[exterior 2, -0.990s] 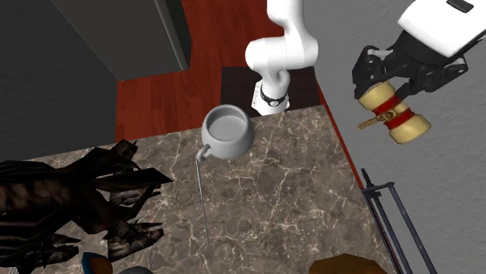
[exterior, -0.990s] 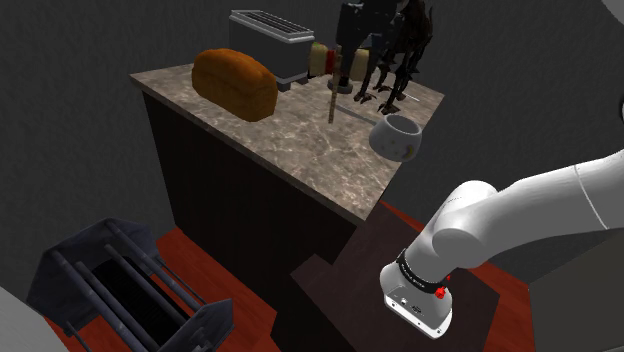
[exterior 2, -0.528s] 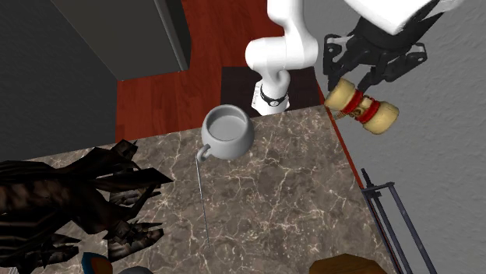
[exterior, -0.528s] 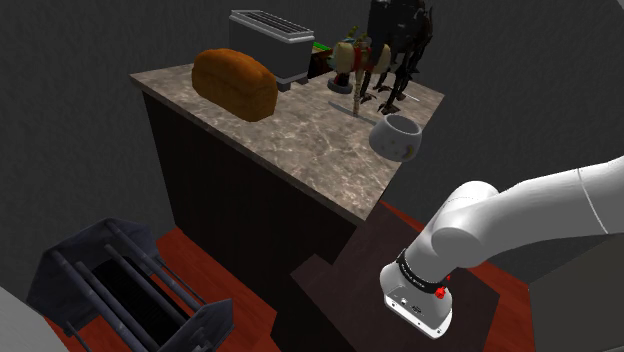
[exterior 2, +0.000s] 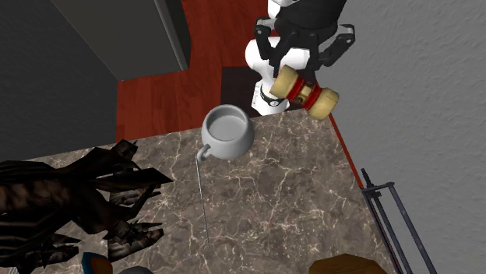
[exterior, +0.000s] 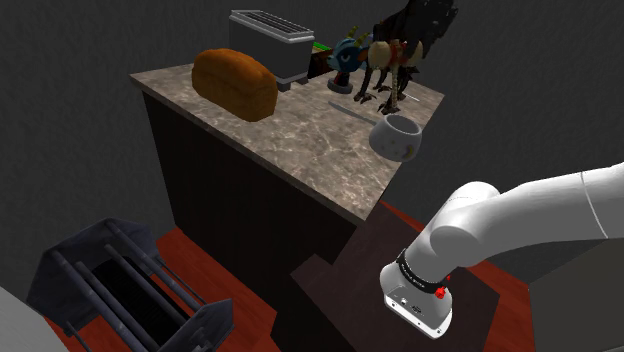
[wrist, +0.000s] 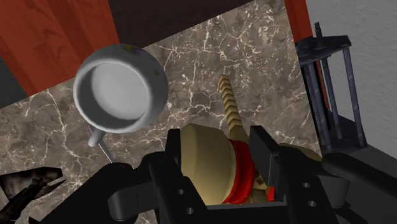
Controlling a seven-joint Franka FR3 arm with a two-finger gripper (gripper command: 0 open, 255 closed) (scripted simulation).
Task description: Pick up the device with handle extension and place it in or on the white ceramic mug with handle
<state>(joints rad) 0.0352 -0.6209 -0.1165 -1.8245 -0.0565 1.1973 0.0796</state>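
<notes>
Nearest to us, the black gripper point(wrist: 218, 145) was clamped on the device point(wrist: 207, 162). Its two fingers point(wrist: 262, 153) pressed the sides of a cream barrel ringed with a red band. From that barrel a tan ridged shaft point(wrist: 230, 111), turned like a screw thread, pointed away toward the counter point(wrist: 191, 57).

We judged the device rigid and probably light. The barrel looked smooth and round, though, so it could swivel between flat fingers. The hold across the barrel beside the red band seemed the soundest, since the bulk of the weight likely sat there. The ridged shaft would offer poorer contact.

In the second exterior view the device point(exterior 2: 308, 89) hung in the air at upper centre. It was under the gripper point(exterior 2: 300, 58), up and to the right of the mug point(exterior 2: 209, 134), and well clear of the counter top.

The mug point(wrist: 160, 89) was a rounded, pale grey-white bowl shape with a wide open mouth, standing upright near the counter's edge. We supposed it glazed and slick, and apt to slide or tip if struck on the rim. The counter was brown stone with white veining.

A thin grey rod point(exterior 2: 202, 198) lay on the counter, running from beside the mug toward the lower frame. Farther off stood a dark spiky figure point(exterior 2: 62, 194) at the left. In the shoulder view a brown loaf point(exterior: 235, 83) and a grey toaster point(exterior: 270, 40) sat at the upper left.
</notes>
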